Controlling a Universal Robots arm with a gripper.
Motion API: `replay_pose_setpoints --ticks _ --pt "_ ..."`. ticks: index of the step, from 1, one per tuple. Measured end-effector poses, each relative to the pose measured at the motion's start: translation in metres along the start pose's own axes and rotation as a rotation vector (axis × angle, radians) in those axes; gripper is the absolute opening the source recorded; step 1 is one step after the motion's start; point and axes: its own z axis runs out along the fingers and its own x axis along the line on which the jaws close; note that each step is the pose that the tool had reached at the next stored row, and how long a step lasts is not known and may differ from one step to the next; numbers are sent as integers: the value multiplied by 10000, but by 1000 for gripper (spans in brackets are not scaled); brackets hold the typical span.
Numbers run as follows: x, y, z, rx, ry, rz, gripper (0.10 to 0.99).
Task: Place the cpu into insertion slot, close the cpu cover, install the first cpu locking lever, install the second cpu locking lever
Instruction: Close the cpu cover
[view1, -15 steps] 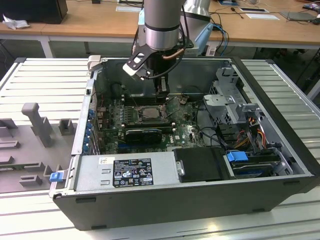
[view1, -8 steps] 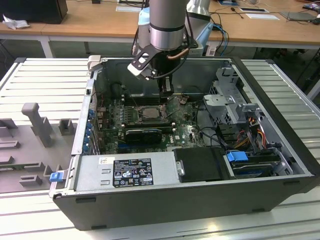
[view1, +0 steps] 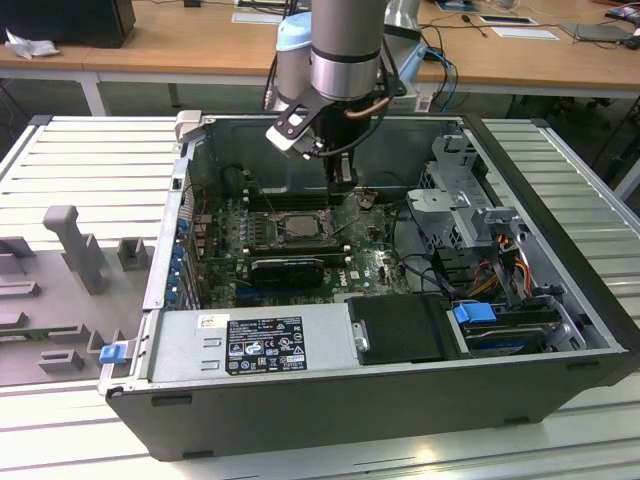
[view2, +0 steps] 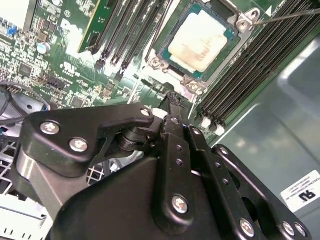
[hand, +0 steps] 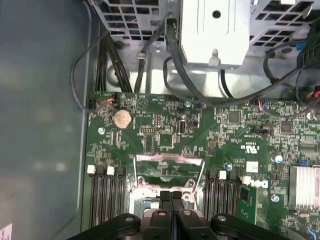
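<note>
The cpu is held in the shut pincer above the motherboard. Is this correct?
No. The cpu is not in the pincer: it lies in the insertion slot, as the second wrist view shows. The pincer is shut above the motherboard, as you say.

cpu (view2: 200, 42): in the insertion slot (view2: 156, 62), just ahead of the fingers (view2: 173, 107)
memory slots (view2: 250, 62): either side of the insertion slot
cpu cover (hand: 170, 161): upright, beyond the fingers

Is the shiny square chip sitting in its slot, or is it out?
In. In the second wrist view the cpu lies flat inside the insertion slot, level with the metal around it.
</note>
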Motion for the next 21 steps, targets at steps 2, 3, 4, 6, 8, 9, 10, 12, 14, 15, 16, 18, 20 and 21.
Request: replay_pose_setpoints --ticks 2,3,4,6,8,9,10,12,14,15,16,18,20,21 --pt "-2 29 -4 6 -4 1 106" --pt "-1 36 -10 8 -6 0 106" --pt "0 53 -24 9 -4 0 106" --pt "-2 85 -35 13 -4 -1 106" --pt "-3 141 -35 24 -1 2 106" --pt "-4 161 -35 27 -2 1 106" --pt "-6 204 -33 32 -3 0 106" --pt "-9 250 -31 40 -2 1 106" --pt "-13 346 -26 57 -2 2 106" --pt "-14 369 -25 60 -2 1 106" --pt "-16 410 -24 66 -3 1 106" --pt "-19 484 -19 79 0 0 106" --pt "-21 543 -8 78 1 1 106" --pt "-22 557 11 79 -1 1 106"
